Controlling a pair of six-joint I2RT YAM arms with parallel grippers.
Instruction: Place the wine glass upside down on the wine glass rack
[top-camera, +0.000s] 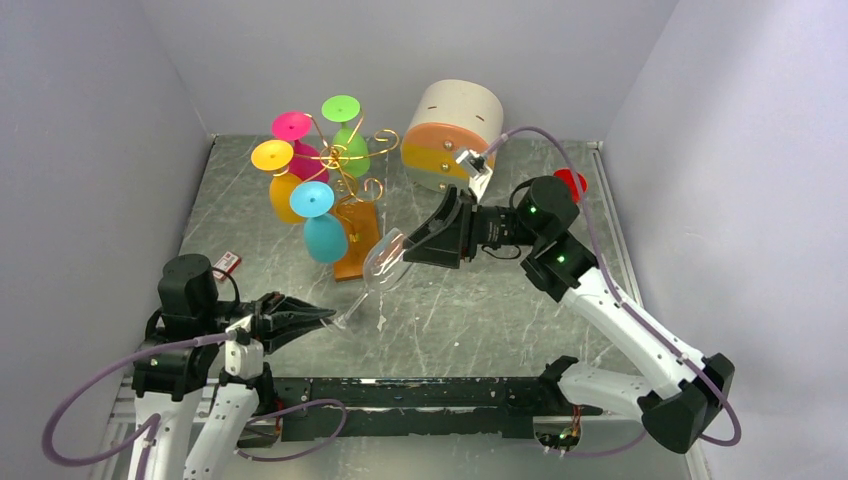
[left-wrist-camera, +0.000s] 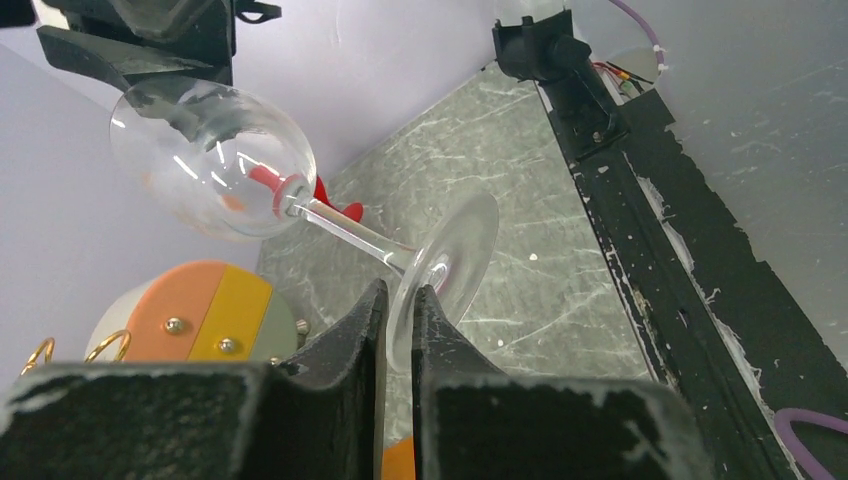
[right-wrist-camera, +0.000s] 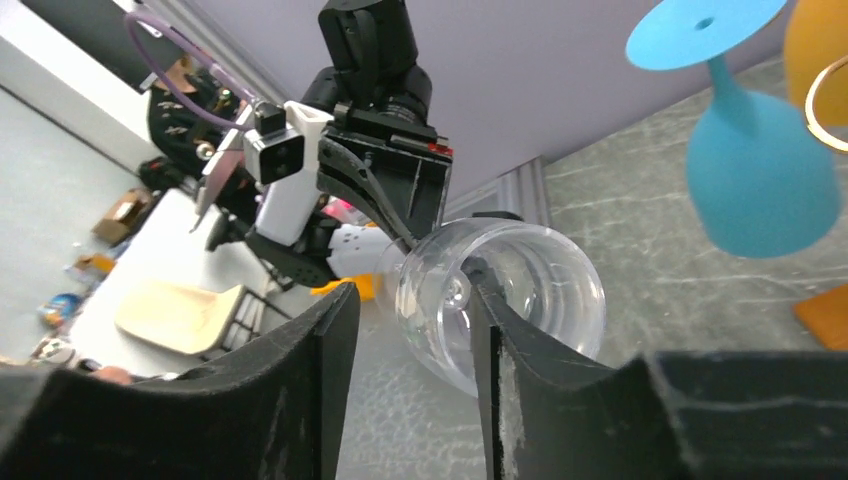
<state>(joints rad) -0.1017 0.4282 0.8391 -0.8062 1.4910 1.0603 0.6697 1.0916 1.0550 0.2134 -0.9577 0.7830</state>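
Note:
The clear wine glass (top-camera: 385, 262) lies tilted in the air between both arms, with its foot toward the left. My left gripper (top-camera: 325, 315) is shut on the rim of the foot (left-wrist-camera: 450, 250), which sits edge-on between the jaws of my left gripper (left-wrist-camera: 400, 300). My right gripper (top-camera: 410, 245) is at the bowl (right-wrist-camera: 520, 290). Its jaws stand apart: one finger (right-wrist-camera: 480, 300) is inside the bowl, the other (right-wrist-camera: 335, 320) is outside with a gap to the glass wall. The wine glass rack (top-camera: 345, 160), gold wire on a brown wooden base (top-camera: 358, 250), stands just behind.
Pink (top-camera: 292, 127), green (top-camera: 341, 108), yellow (top-camera: 272, 156) and blue (top-camera: 325, 235) glasses hang upside down on the rack. A round cream drawer box (top-camera: 450, 135) stands at the back. A red item (top-camera: 570, 182) is by the right wall, a small red-and-white item (top-camera: 228, 262) at left.

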